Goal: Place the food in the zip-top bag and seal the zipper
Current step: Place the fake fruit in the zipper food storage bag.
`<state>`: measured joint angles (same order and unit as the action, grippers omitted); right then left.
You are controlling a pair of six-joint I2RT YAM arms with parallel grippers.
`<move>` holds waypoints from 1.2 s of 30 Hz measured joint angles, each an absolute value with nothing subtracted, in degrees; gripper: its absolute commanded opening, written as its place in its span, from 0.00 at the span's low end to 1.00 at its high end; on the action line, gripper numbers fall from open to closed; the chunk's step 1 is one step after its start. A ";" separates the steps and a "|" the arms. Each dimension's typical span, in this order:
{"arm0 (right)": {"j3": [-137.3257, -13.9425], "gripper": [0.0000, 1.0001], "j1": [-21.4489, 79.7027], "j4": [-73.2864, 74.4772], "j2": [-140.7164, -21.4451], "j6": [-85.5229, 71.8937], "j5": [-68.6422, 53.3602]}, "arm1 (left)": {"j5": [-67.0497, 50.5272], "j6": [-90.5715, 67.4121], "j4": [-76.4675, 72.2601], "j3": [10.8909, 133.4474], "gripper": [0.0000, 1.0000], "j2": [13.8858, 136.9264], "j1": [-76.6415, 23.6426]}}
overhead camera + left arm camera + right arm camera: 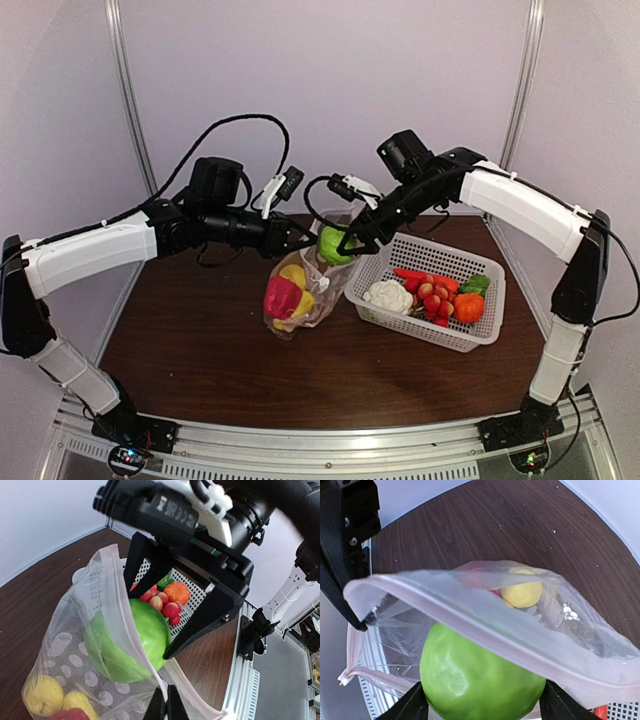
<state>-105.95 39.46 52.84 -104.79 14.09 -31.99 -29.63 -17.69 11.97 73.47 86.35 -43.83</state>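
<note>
The clear zip-top bag [305,290] stands on the table, mouth up, with a yellow lemon [293,275] and a red piece [281,297] inside. My left gripper [166,700] is shut on the bag's near rim by the zipper [117,595] and holds the mouth open. My right gripper [482,702] is opening to release the green lime [480,677] in the bag's mouth, partly behind the zipper strip [470,612]. In the top view the lime [333,246] sits between both grippers. More food lies in the white basket: cauliflower [388,296], strawberries [432,295], an orange piece [468,307].
The white mesh basket [440,335] stands right of the bag, touching or nearly touching it. A red pepper [410,274] and a green piece [476,284] lie at its back. Pale walls close in the table behind and at both sides.
</note>
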 measured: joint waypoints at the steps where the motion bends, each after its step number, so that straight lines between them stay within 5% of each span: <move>1: -106.69 0.83 39.53 52.88 -104.88 13.50 -31.88 | -29.65 -17.69 11.97 73.47 0.00 86.35 -43.83; 7: -109.71 0.93 39.97 52.82 -104.75 12.08 -33.47 | -29.58 -17.69 11.97 73.47 0.00 86.35 -43.83; 16: -108.12 0.93 38.68 56.84 -96.38 17.17 -35.94 | -27.27 -16.14 13.65 74.04 0.00 86.26 -43.68; 25: -91.05 0.91 19.14 50.61 -76.62 19.33 -35.57 | -19.77 -12.58 14.59 74.24 0.00 73.12 -35.14; 36: -82.46 0.89 19.03 50.13 -83.72 22.55 -23.16 | -32.40 -17.30 14.70 74.06 0.00 91.29 -39.51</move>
<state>-82.46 19.03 50.13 -83.72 22.55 -23.16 -32.40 -17.30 14.70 74.06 91.29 -39.51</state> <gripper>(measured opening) 0.899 0.015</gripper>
